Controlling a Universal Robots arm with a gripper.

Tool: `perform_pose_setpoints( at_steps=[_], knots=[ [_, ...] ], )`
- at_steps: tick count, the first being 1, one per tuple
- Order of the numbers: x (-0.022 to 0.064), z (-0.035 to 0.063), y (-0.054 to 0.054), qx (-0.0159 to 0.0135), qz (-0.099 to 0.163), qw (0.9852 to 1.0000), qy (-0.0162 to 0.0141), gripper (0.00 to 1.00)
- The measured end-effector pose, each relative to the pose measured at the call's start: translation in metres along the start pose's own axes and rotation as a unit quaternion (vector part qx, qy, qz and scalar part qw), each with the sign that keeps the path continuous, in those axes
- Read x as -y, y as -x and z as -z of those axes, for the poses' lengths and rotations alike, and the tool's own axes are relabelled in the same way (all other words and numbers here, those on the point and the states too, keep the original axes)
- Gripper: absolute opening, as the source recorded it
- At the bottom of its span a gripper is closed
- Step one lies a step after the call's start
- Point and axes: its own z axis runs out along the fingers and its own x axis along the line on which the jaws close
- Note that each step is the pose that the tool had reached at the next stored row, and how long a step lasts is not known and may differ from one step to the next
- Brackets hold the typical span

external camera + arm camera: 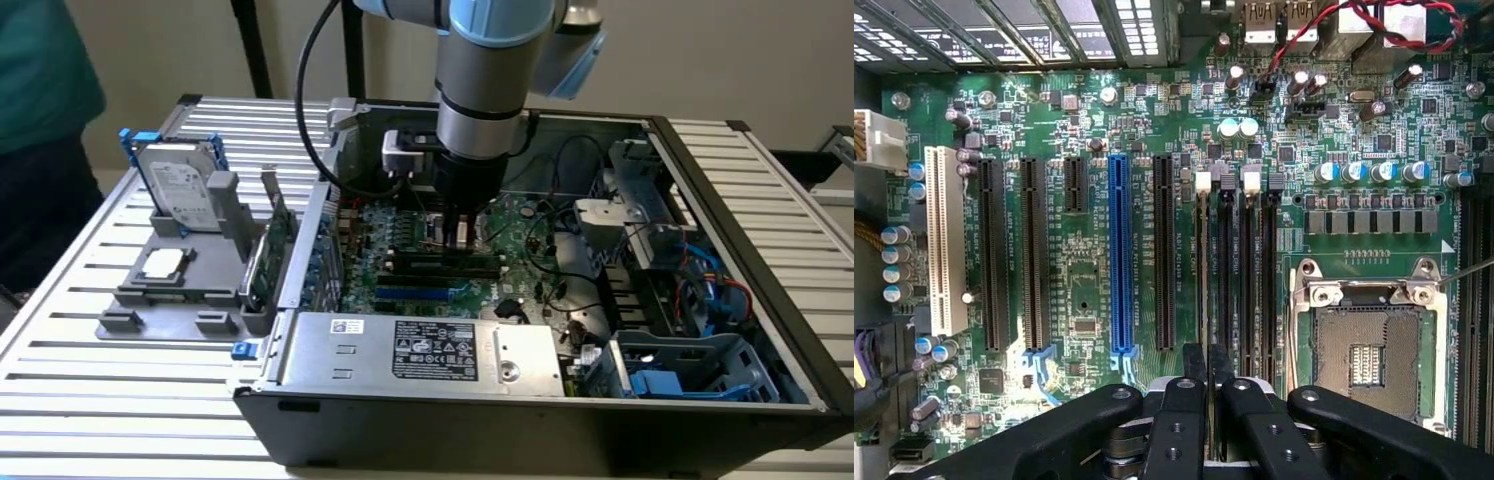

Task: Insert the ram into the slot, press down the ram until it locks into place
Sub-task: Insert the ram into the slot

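Observation:
My gripper [461, 238] reaches down into the open computer case [534, 410], just over the motherboard [400, 235]. In the wrist view its two black fingers [1182, 400] stand close together, and the ram [1206, 300] runs between them as a thin edge-on line. That edge lies along the outermost of several parallel black memory slots [1202, 250], the one with a white end clip. In the exterior view the ram [441, 262] is a long dark strip right under the fingertips, level with the board. Whether it is fully seated is hidden.
A blue socket [1119, 250] and black expansion sockets lie beside the memory slots, with the open processor socket [1364, 340] on the other side. The power supply [414, 345] fills only the left part of the case front in the exterior view. A grey fixture [160, 290] with a hard drive [180, 190] and an upright green card [280, 250] stands at the exterior view's left, near a person [40, 100].

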Motion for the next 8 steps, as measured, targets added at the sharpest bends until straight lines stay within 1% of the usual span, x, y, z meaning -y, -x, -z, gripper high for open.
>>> perform_pose_setpoints(
  at_steps=[8],
  knots=[
    [-0.0001,-0.0014,0.0003,-0.0001,0.000,1.0000,0.0002,0.13]
  ],
)
